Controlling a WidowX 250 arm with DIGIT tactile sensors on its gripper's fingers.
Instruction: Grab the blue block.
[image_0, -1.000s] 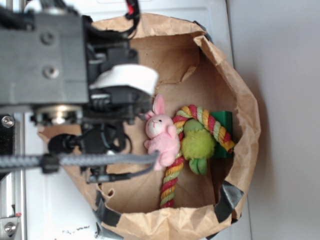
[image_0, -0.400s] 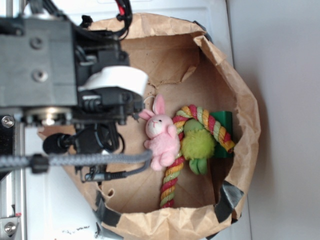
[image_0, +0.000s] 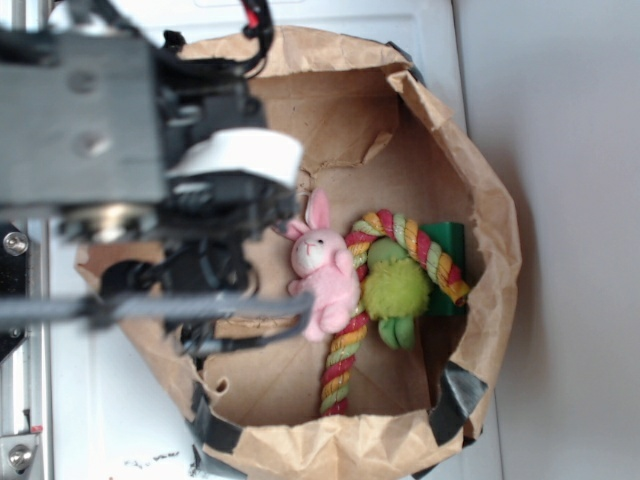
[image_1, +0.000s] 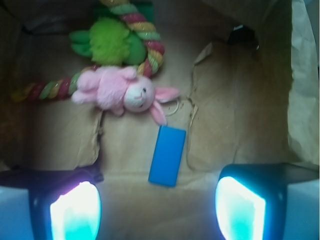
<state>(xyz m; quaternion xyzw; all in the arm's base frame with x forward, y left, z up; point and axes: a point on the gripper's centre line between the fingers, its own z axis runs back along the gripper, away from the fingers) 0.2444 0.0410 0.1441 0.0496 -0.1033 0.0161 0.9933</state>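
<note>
The blue block (image_1: 167, 155) lies flat on the paper bag's floor in the wrist view, just below the pink plush bunny (image_1: 118, 91). My gripper (image_1: 157, 210) is open, its two glowing fingertips (image_1: 76, 212) wide apart below the block, nothing between them. The block sits ahead of the gap, slightly right of centre. In the exterior view the arm (image_0: 120, 150) hangs over the left of the bag and hides the block; the gripper's fingers do not show there.
The brown paper bag (image_0: 480, 200) walls everything in. Inside lie the bunny (image_0: 322, 270), a striped rope toy (image_0: 345, 350), a green fuzzy toy (image_0: 395, 290) and a dark green block (image_0: 450, 245) by the right wall. A paper fold (image_1: 215, 100) rises right of the block.
The arm shifted a little over the bag's left side and is motion-blurred now. The toys have not moved.
</note>
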